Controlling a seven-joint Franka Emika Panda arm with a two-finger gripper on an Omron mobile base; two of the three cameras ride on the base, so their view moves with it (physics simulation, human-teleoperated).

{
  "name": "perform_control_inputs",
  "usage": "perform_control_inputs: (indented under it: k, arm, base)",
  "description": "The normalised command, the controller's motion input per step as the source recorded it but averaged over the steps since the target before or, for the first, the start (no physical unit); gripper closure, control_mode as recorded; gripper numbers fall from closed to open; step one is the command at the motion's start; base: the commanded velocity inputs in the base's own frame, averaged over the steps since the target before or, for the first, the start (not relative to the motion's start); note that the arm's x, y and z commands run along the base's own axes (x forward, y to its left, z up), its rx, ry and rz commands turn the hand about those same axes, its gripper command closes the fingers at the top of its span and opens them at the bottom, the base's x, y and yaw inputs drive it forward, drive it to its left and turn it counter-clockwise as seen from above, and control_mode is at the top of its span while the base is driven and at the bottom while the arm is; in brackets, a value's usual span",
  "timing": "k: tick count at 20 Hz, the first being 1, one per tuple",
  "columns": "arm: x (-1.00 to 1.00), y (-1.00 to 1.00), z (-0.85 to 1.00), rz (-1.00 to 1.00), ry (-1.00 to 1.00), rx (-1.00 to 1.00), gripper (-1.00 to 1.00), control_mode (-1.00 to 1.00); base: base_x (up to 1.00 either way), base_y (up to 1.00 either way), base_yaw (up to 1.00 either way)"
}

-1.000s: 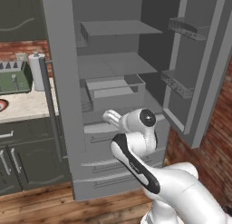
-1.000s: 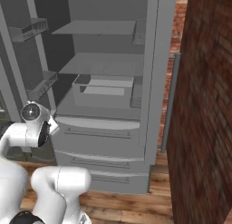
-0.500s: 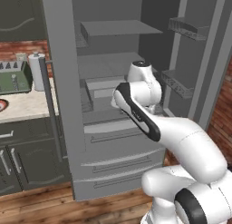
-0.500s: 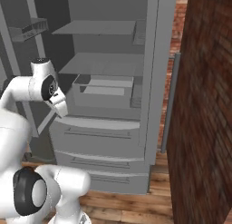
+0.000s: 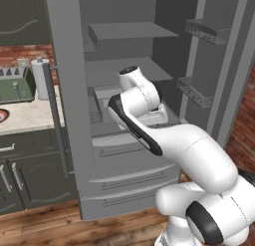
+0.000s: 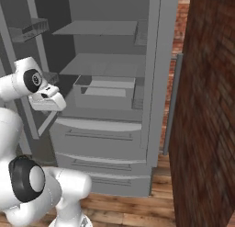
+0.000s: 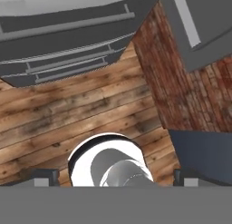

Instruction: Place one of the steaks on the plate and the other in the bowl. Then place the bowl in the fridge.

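Note:
The fridge (image 5: 134, 70) stands with both doors swung open, its grey shelves (image 6: 103, 65) bare and a shallow bin (image 6: 104, 89) on the lower shelf. My gripper (image 7: 116, 177) is raised in front of the fridge at lower-shelf height and points down at the wooden floor. Its fingertips (image 7: 44, 176) sit far apart at the bottom corners of the hand view, open with nothing between them. From the right base camera the hand (image 6: 48, 98) is left of the bin. The steaks, the plate and the bowl are out of view.
Three closed fridge drawers (image 5: 132, 163) lie below the shelves. The right door's racks (image 5: 206, 31) jut out beside the arm. A counter (image 5: 25, 121) with a toaster and paper roll is left; a brick wall (image 6: 206, 106) is close on the right.
The arm has swung up from low in front of the drawers to shelf height. The gripper has stayed open. The fridge and base have not moved.

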Motion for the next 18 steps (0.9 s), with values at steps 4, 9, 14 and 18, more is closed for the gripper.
perform_control_inputs:
  k: [4,9,14,18]
  arm:
    - [0.00,-0.29,-0.07,0.11,-0.02,0.09,-1.00,-1.00]
    - [0.00,-0.23,-0.08,0.05,0.00,0.12,-1.00,-1.00]
    - [0.00,-0.03,-0.25,0.01,0.00,0.03,-1.00,-1.00]
    - [0.00,-0.19,-0.29,0.00,0.01,-0.01,-1.00,-1.00]
  base:
    - [0.00,0.00,0.00]
    - [0.00,0.00,0.00]
    - [0.00,0.00,0.00]
    - [0.00,0.00,0.00]
